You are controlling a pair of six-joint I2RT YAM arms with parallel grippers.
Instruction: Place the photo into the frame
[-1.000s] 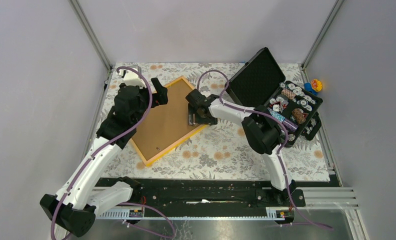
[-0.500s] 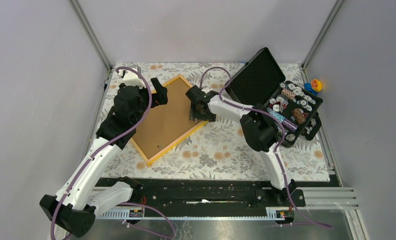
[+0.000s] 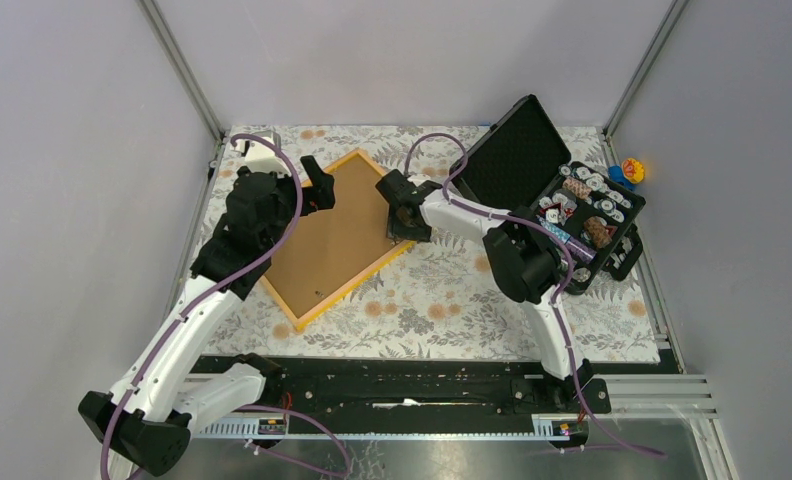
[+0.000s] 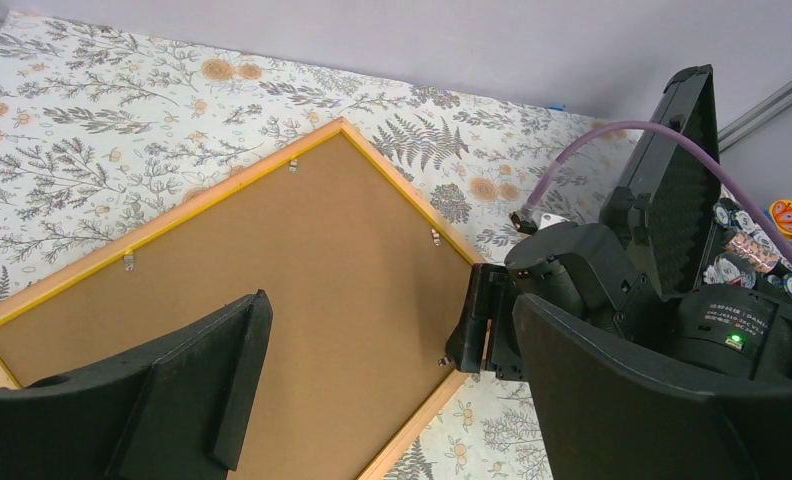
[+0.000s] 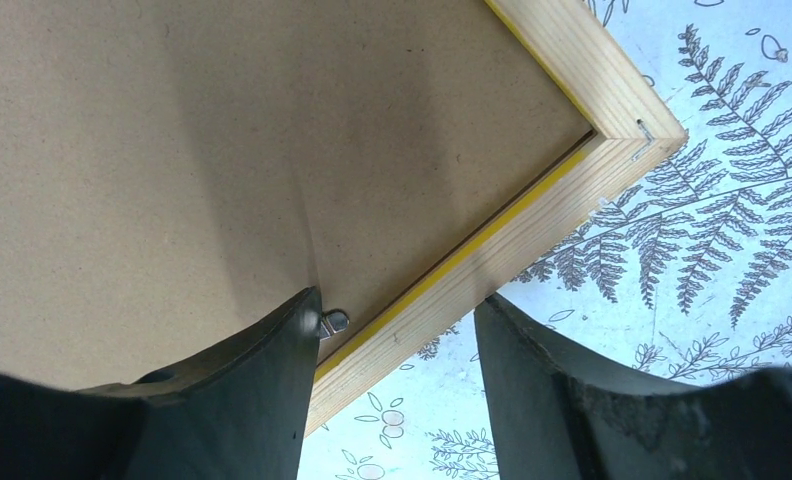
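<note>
Rail of frame (image 5: 532,225) sat between jaws of right gripper (image 5: 397,305), apart, unclamped, prob. to pinch edge beside metal clip (image 5: 334,321); left gripper (image 4: 390,305) gaped above backing board (image 4: 272,230).

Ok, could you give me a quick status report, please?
Left gripper open above board. Right gripper open, astride frame edge. Board sits in frame; photo not in view.
</note>
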